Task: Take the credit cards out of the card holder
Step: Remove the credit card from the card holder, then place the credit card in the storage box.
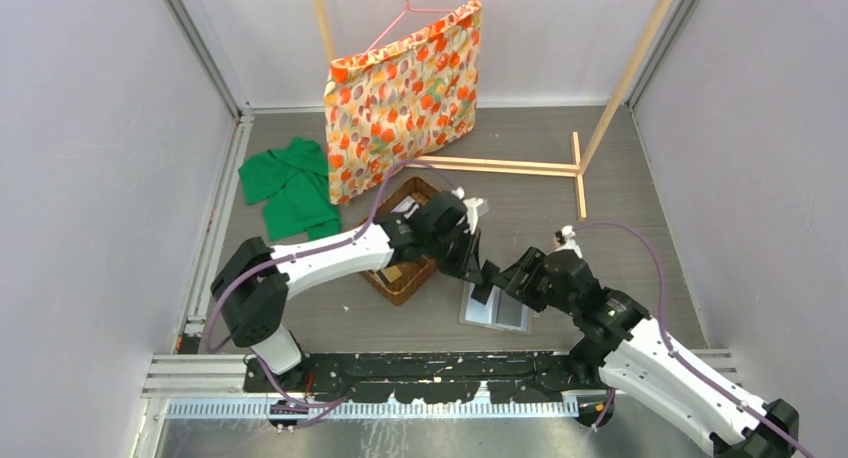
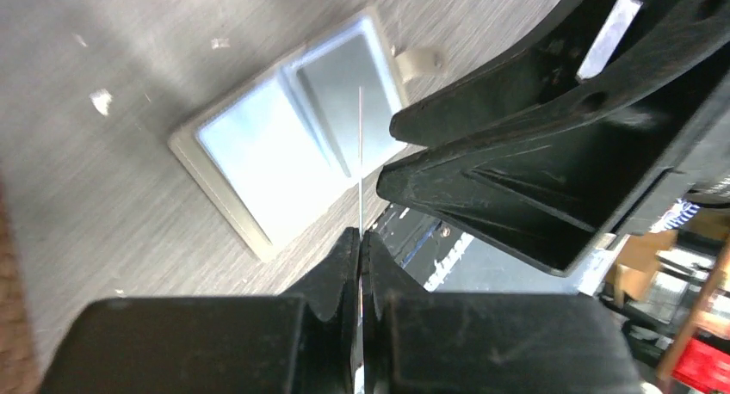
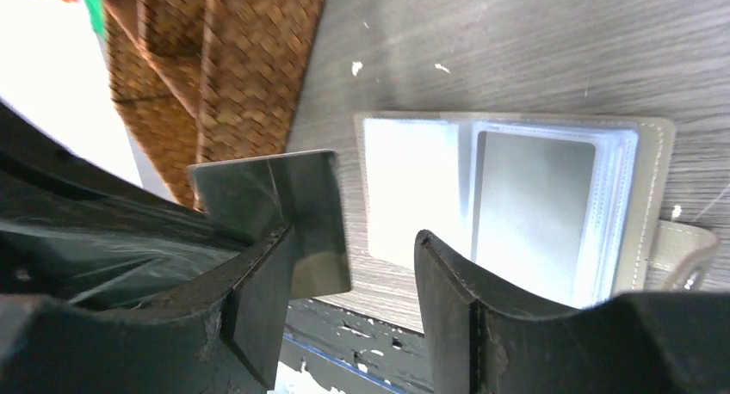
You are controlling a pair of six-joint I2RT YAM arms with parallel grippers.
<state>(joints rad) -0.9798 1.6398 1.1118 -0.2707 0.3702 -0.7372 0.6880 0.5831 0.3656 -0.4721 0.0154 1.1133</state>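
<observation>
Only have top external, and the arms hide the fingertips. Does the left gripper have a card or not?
Observer: Yes. In the left wrist view the left gripper is shut on a credit card, which looks edge-on from there.
Operator: Top view shows the holder open but washed out. Is anything left inside?
Observer: In the right wrist view the card holder has a second card, grey, sitting in a clear sleeve on the strap side.
</observation>
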